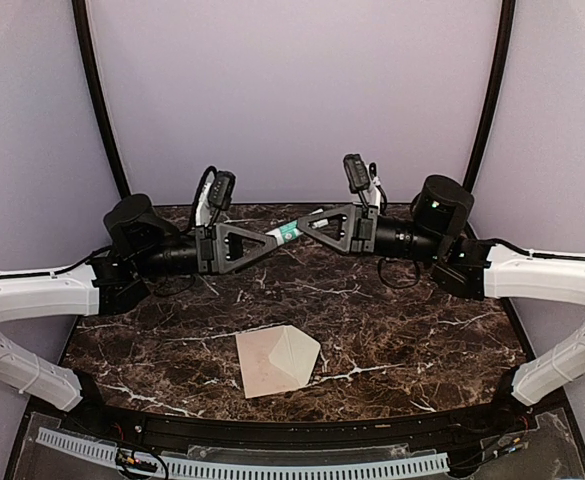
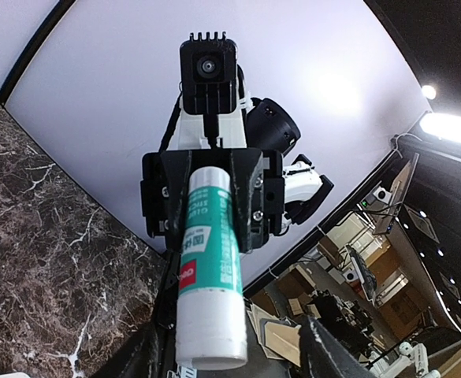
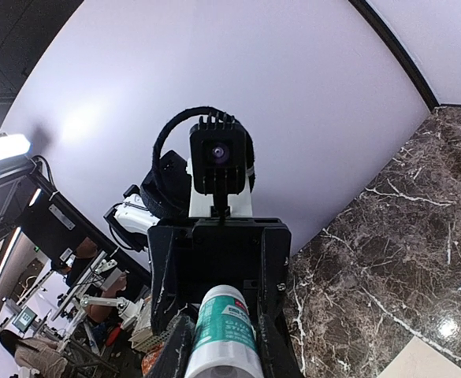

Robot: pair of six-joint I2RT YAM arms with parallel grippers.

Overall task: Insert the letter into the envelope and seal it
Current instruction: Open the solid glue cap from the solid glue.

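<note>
Showing whole only overhead, the envelope (image 1: 277, 362) lies on the table (image 1: 422, 320).

A robotics lab, a test booth with a curved pale lilac backdrop (image 1: 292, 90) and black frame hoops (image 1: 100, 100) around a dark marble-patterned tabletop (image 1: 392, 320), beyond it an open room with ceiling strip lights (image 2: 451, 130), cluttered workbenches (image 2: 356, 268), another white robot arm (image 3: 100, 303), a seated person (image 3: 25, 350)

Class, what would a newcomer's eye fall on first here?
A glue stick is held in mid-air over the table: the right gripper clamps it, and the left gripper stands open around its white end. Near the front edge, the envelope lies flat on dark marble.
</note>
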